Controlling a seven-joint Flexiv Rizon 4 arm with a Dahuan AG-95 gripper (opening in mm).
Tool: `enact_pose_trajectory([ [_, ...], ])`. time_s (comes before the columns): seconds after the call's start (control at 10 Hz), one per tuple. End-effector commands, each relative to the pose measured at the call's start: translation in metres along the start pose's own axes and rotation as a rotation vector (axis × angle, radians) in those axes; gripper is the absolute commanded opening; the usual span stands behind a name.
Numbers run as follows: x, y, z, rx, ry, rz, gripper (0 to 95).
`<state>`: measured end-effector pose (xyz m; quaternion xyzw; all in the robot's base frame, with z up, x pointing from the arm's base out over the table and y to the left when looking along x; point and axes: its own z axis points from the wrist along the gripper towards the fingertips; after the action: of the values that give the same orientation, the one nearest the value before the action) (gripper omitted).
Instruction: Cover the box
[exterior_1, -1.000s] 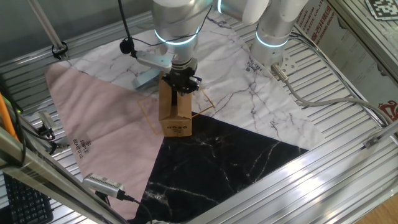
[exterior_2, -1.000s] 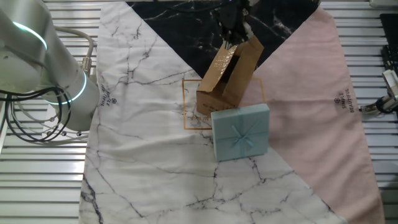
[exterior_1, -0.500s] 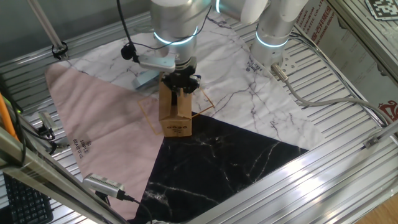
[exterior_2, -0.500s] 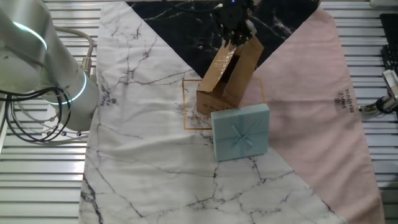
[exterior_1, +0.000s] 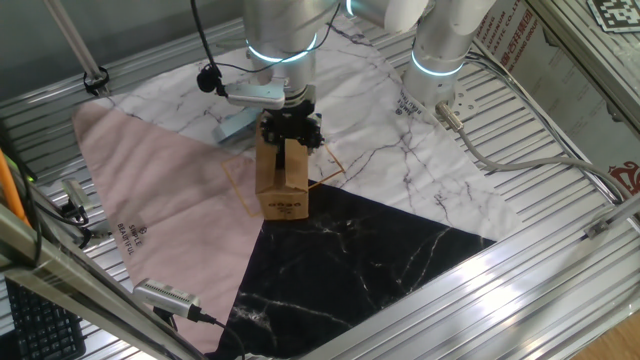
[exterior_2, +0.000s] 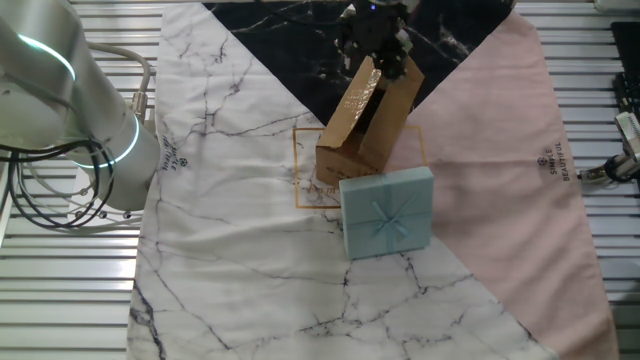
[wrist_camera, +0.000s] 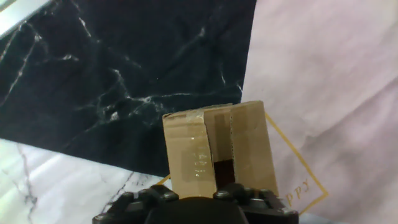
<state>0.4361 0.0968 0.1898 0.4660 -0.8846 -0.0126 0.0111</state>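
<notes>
The box is a small brown cardboard carton standing on the cloth with its top flaps folded inward and a dark label low on its front. It also shows in the other fixed view and in the hand view, where a dark gap runs between the flaps. My gripper hangs just above the flaps, also in the other fixed view. Its jaws are partly open with nothing between them. In the hand view only its black body shows along the bottom edge.
A light blue gift box with a bow lies flat right beside the carton, also in one fixed view. A cloth of pink, white marble and black marble patches covers the slatted metal table. Cables and a plug lie by the arm base.
My gripper has stayed just above the flaps. The carton and its flaps have not moved.
</notes>
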Motion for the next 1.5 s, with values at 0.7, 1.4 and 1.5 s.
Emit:
enact_pose_trajectory([
  [0.7,0.008,-0.024,0.008,0.016,0.006,-0.001,76.0],
  [1.4,0.016,-0.036,0.013,0.013,-0.004,-0.009,76.0],
  [1.5,0.017,-0.037,0.013,0.013,-0.003,-0.006,76.0],
])
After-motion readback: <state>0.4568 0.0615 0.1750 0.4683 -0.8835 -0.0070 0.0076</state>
